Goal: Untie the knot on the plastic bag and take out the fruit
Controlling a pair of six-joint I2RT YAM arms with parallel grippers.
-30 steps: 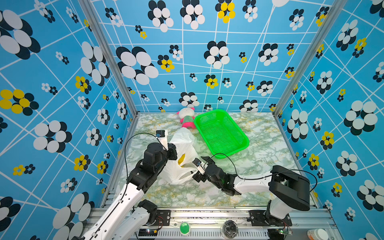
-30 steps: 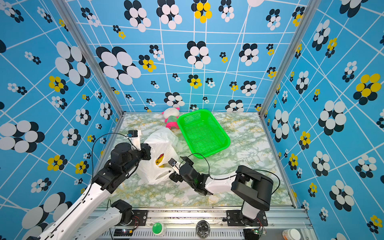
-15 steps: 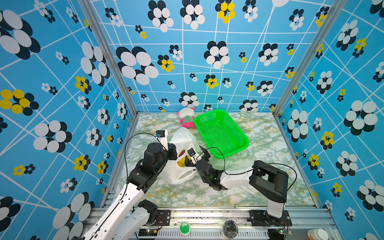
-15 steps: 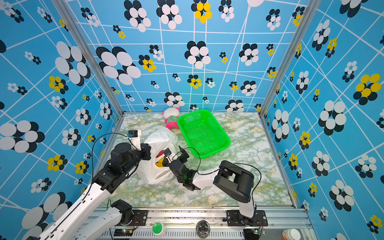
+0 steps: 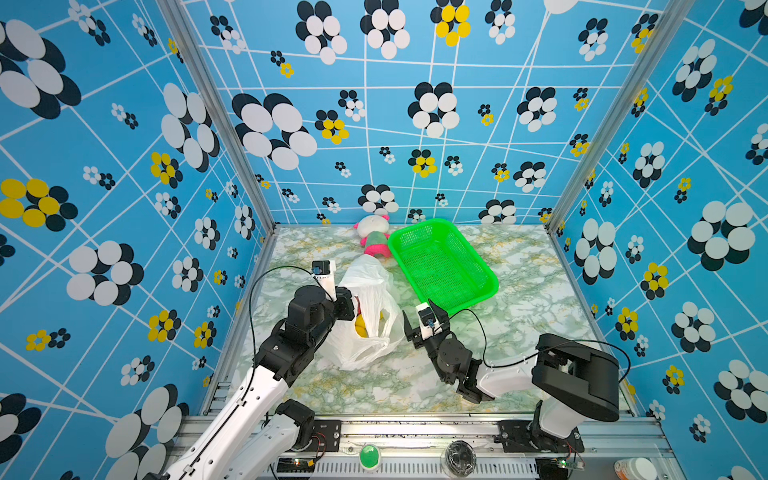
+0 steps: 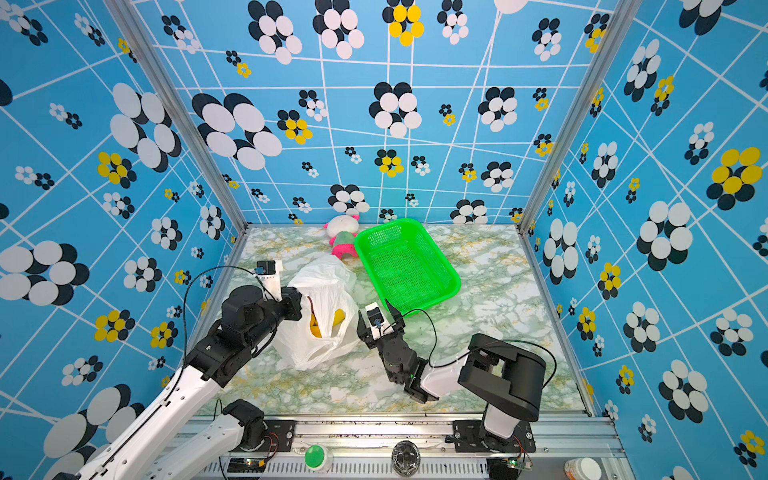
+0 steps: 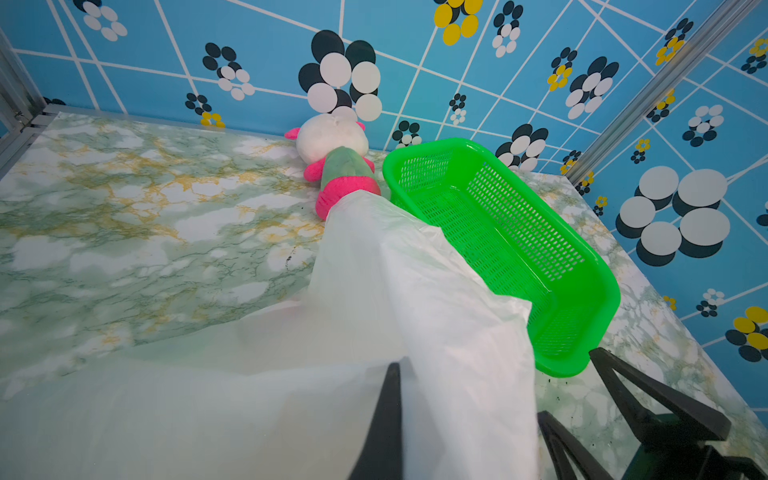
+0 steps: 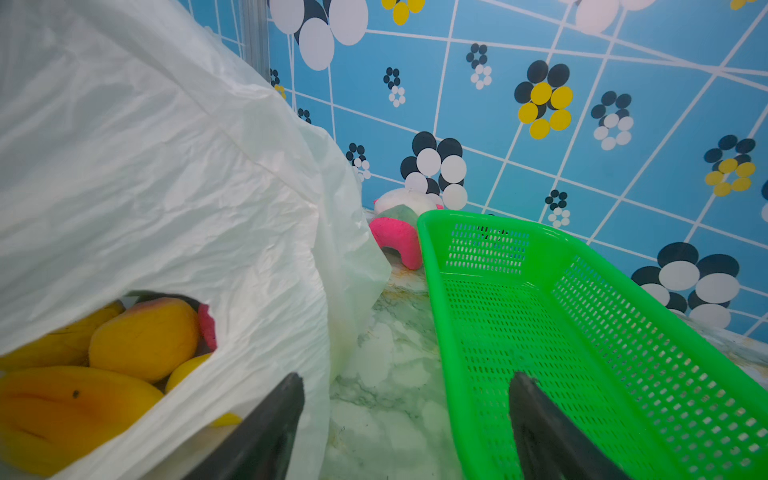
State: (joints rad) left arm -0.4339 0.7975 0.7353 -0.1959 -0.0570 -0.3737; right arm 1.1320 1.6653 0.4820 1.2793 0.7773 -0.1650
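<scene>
The white plastic bag (image 5: 370, 282) (image 6: 328, 274) stands left of centre with its mouth gaping toward the right. Yellow and orange fruit (image 5: 361, 326) (image 6: 318, 326) (image 8: 141, 336) lie inside it, with a bit of pinkish red behind them. The knot is out of view. My left gripper (image 5: 347, 303) (image 6: 297, 303) (image 7: 399, 374) is shut on the bag's left rim, and the film (image 7: 415, 311) drapes over its fingers. My right gripper (image 5: 419, 311) (image 6: 375, 316) (image 8: 406, 377) stands open and empty just right of the bag, over bare table between bag and basket.
An empty green mesh basket (image 5: 442, 266) (image 6: 407, 266) (image 8: 582, 332) lies diagonally behind my right gripper, its near corner close to the fingers. A white, pink and green plush doll (image 5: 372, 237) (image 6: 343, 235) (image 7: 336, 141) rests at the back wall, behind the bag.
My right gripper was at the bag's mouth and has drawn back to the right, empty, with its jaws a little narrower. The left arm and the bag have stayed put.
</scene>
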